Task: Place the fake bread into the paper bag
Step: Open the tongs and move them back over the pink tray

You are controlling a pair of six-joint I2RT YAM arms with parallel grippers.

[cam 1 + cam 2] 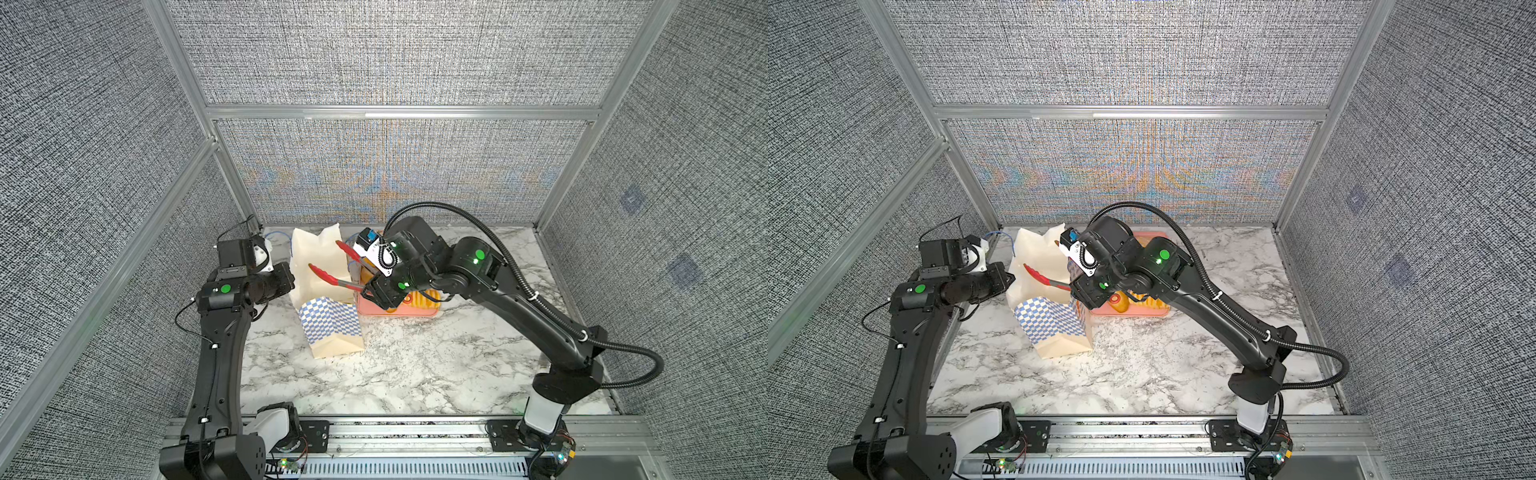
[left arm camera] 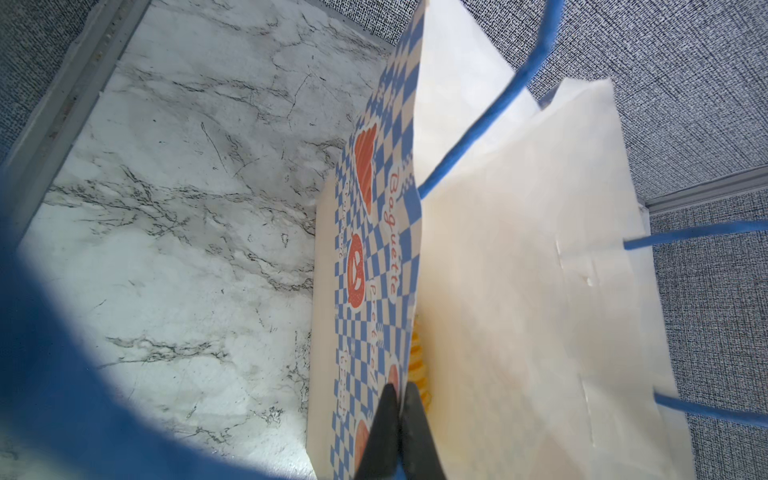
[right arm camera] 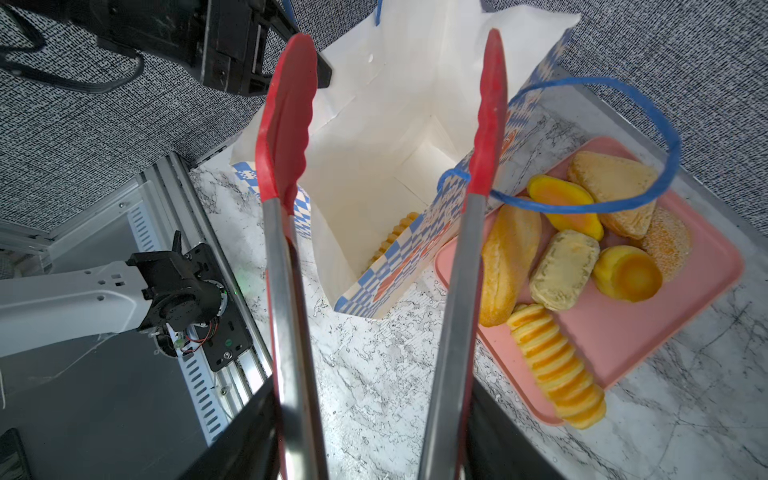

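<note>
Fake bread (image 3: 565, 270) looked light, squashy, best pinched mid-body; right claw (image 1: 381, 295) gripped empty tongs (image 3: 291, 266), left claw (image 2: 401, 390) clenched on the paper bag (image 3: 374, 137).

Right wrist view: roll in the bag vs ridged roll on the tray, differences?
Place: bagged roll inside the paper bag, tray roll on the pink tray, by its rim. Visibility: bagged roll mostly hidden by the bag's wall, tray roll fully exposed. Both ridged, yellow-orange.
</note>
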